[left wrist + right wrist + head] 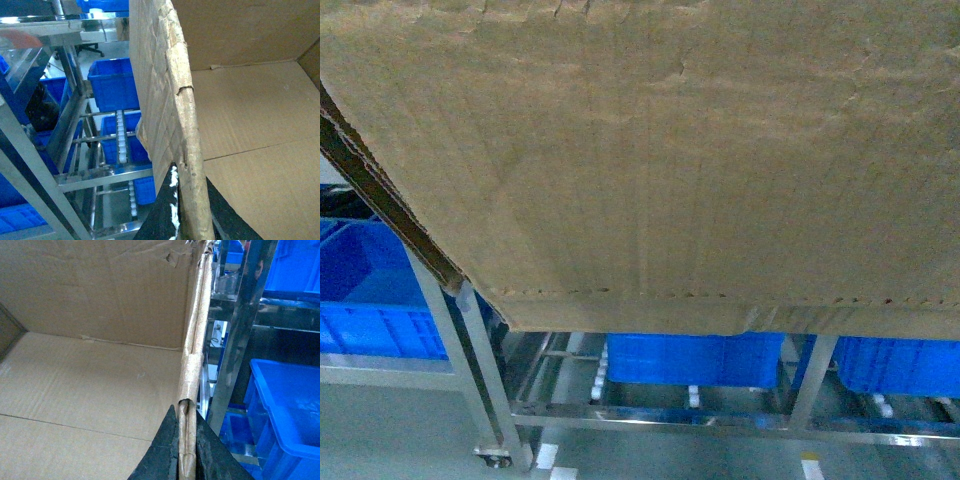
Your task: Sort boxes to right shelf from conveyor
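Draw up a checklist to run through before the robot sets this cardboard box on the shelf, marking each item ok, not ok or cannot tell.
1. Left gripper clamped on box wall: ok.
2. Right gripper clamped on opposite wall: ok.
3. Box interior empty: ok, only bare cardboard shows.
4. Wall edges sound: not ok, ragged and torn at both grips.
5. Free roller lane on shelf: cannot tell, box blocks the head view; blue bins sit on lower tiers.

The large brown corrugated cardboard box (700,160) fills the head view, running off its top, left and right edges and hiding both grippers and most of the shiny steel-framed rack (490,400). Blue plastic bins (690,358) show only partly beneath it.
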Controlling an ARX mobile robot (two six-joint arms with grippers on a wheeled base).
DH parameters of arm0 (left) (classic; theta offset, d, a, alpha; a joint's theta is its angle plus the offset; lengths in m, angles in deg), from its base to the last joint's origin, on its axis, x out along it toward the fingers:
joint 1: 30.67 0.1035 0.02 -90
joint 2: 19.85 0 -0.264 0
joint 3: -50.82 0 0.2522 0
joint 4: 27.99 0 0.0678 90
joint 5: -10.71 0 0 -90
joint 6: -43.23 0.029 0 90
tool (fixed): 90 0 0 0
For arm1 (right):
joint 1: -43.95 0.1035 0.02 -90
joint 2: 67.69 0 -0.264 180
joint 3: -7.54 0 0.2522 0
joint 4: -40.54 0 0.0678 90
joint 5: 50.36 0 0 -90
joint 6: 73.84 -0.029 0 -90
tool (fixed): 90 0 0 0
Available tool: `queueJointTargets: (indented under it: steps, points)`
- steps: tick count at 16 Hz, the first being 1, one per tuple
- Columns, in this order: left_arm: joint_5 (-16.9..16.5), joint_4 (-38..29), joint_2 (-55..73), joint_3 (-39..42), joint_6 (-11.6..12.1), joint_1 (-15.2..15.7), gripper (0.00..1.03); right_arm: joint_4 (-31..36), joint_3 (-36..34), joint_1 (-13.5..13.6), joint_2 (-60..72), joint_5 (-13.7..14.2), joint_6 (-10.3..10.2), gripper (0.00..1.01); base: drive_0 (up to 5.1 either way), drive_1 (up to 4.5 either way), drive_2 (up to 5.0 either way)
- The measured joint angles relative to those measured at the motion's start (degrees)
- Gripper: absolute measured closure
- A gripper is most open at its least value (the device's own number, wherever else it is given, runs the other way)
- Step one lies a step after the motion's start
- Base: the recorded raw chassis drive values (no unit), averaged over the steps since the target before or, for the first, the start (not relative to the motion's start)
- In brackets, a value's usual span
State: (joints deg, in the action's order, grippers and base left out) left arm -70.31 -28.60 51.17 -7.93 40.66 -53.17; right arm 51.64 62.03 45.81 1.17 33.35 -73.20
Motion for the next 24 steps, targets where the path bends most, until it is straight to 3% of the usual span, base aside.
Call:
queueJointTargets:
  steps: [24]
  points:
    - [0.00,0.26,0.00,0.02,0.00,0.00,1.00,-0.37,-0.02,0.00,0.00,-0.02,0.00,0.98,-1.7,-1.75,-1.7]
